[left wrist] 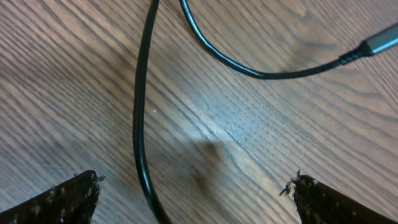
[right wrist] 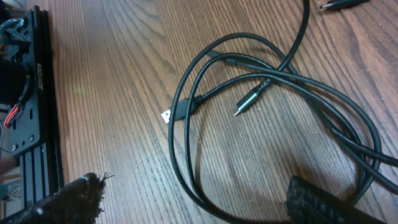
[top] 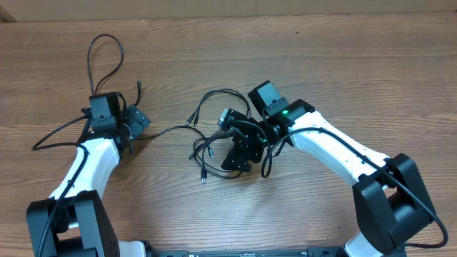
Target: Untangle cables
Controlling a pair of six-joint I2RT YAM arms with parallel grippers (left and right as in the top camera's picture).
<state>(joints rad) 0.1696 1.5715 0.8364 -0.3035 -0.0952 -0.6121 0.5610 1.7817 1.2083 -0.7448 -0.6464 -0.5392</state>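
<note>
A light brown wooden desk with long, streaky grain fills every view. A black metal rail dotted with small holes runs along one edge of it. A thin red wire loops just beside the rail.

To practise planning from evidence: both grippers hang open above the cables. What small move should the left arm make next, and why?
Probably lower the left gripper and close on the single cable lying between its open fingers. Only that strand lies between them, so the grip should catch nothing else; the tangle sits by the right gripper.
</note>
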